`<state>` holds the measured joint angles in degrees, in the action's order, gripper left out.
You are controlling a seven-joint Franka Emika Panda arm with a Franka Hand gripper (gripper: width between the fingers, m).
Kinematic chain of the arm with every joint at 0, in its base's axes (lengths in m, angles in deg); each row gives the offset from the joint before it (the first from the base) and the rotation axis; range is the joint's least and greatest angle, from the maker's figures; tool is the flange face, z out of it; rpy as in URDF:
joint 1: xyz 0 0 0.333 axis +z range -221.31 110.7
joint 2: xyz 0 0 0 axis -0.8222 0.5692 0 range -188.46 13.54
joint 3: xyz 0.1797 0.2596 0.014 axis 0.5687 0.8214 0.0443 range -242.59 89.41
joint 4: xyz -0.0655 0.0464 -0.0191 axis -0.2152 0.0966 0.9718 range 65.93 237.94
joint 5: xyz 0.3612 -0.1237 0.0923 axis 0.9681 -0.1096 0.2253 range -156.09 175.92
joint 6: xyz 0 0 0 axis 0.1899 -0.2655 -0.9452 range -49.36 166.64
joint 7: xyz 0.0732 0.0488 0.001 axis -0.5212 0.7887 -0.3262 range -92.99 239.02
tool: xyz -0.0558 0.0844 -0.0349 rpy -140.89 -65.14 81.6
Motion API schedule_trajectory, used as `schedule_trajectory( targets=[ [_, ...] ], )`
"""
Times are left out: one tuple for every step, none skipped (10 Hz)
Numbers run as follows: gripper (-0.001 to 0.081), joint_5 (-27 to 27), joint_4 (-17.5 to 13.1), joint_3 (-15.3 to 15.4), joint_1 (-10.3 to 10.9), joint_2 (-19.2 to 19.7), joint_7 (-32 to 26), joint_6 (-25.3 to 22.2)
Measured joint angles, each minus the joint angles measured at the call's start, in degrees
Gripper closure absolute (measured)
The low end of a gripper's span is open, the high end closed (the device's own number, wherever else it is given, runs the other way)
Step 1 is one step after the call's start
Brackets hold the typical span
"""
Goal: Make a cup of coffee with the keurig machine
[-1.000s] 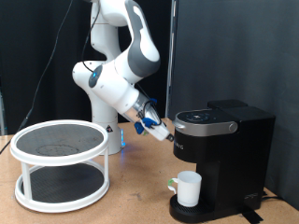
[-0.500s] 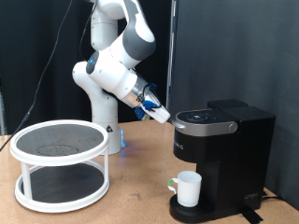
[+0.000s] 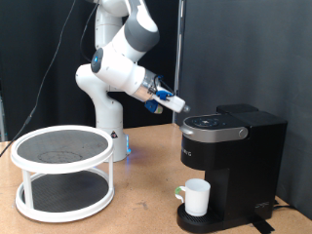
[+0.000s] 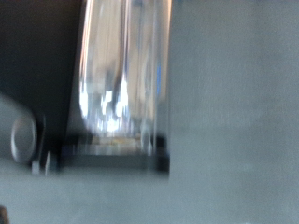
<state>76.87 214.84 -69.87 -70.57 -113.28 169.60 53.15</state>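
The gripper (image 3: pixel 174 101) is hovering above the closed keurig machine (image 3: pixel 230 166), whose drip tray is bearing the cup (image 3: pixel 197 197) near the worktop's right edge.

The white arm rises from its base, bends at the elbow, and reaches out toward the exterior view's right. Its gripper (image 3: pixel 176 102) hangs in the air at the end, angled slightly downward; whether the jaws are parted is unclear.
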Motion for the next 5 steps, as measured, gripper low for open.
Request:
schedule_trajectory(
  targets=[
    [0.0072, 0.3, -0.1, -0.3, 0.0, -2.0, 0.1, -0.6],
    [0.0072, 0.4, -0.3, -0.6, 0.0, -4.0, 0.6, -1.2],
    [0.0072, 0.0, -0.7, -1.1, -0.1, -5.8, 2.0, -2.3],
    [0.0072, -1.9, -1.3, -1.7, -0.4, -7.4, 4.8, -4.6],
    [0.0072, -3.5, -2.1, -2.3, -0.9, -8.9, 7.8, -6.3]
  ],
)
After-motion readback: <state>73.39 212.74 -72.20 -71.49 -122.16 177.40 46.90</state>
